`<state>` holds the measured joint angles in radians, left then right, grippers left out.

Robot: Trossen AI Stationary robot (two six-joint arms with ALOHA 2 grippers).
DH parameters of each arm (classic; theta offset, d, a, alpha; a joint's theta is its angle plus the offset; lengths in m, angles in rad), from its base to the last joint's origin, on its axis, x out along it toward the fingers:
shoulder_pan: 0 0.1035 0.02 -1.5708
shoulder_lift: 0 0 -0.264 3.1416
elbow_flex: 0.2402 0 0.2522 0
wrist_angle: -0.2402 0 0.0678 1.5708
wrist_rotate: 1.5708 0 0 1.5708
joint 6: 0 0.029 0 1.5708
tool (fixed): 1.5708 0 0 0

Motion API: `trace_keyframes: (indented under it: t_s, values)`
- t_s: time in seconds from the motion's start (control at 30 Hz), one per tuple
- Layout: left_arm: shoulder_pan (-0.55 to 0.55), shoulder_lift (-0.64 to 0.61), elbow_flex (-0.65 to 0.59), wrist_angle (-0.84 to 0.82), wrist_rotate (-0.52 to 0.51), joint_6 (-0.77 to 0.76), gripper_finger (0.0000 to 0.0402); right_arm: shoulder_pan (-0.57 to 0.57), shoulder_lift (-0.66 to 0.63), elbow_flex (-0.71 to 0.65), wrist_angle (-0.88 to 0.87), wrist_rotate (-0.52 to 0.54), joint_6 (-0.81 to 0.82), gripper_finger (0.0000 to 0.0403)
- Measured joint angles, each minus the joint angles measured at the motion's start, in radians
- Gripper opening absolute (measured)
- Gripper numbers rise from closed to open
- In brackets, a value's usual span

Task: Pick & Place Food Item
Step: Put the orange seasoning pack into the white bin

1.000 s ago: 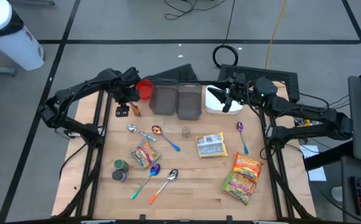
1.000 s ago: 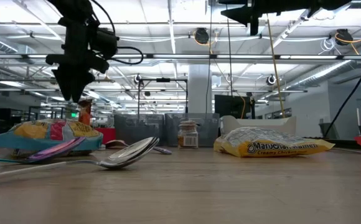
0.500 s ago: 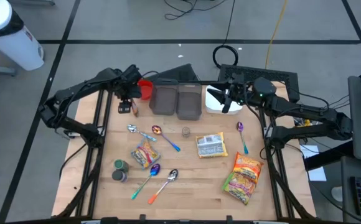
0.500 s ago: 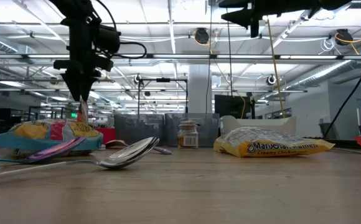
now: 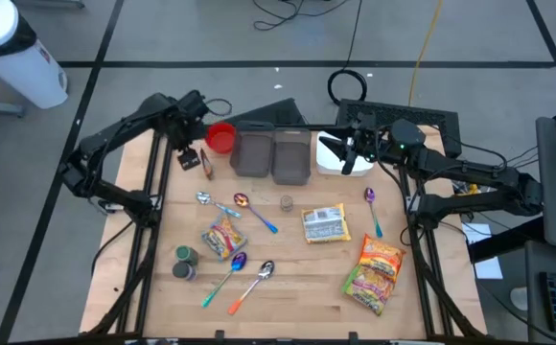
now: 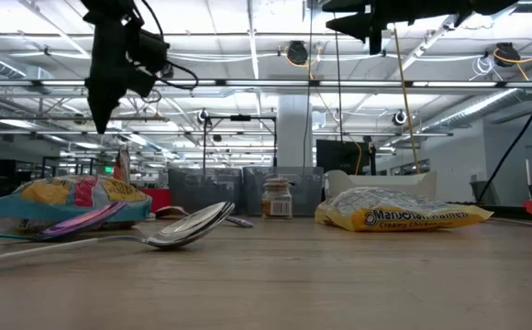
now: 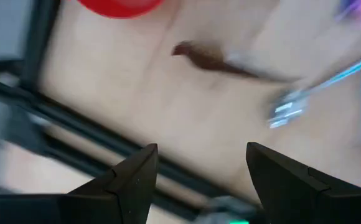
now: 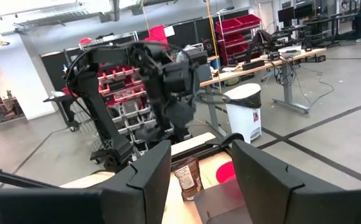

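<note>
i have just lifted my left pincer (image 5: 188, 108), jaws apart and empty, up above the small brown food pouch (image 5: 206, 161), which still stands on the wooden counter (image 5: 288, 278) beside the red cup (image 5: 221, 137), so it is still to be picked up.

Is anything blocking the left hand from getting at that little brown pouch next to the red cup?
Nothing visible does. The left hand hangs open in the air, with the brown pouch standing on the table just below it. The red cup sits off to the pouch's side, not between them.
</note>
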<state>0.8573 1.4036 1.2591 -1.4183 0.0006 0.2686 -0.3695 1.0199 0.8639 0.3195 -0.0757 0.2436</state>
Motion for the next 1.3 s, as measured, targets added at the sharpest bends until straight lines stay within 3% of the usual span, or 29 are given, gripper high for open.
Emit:
trace_keyframes:
  t_s: [0.17,0.4,0.73,1.3]
  values:
    - [0.062,0.0,0.08,0.018,0.151,-0.36,0.0255,0.0,0.0,0.0,0.0,0.0,-0.002,0.016]
    - [0.055,0.0,0.065,0.038,0.125,-0.71,0.0255,0.0,0.0,0.0,0.0,-0.003,0.004,0.0161]
    - [-0.004,0.001,-0.013,0.098,0.047,-0.858,0.0255,0.0,0.0,0.0,-0.012,-0.007,0.006,0.0161]
    - [-0.049,0.045,-0.021,0.172,0.0,-0.927,0.0255,0.001,0.0,0.0,-0.02,-0.008,0.006,0.0159]
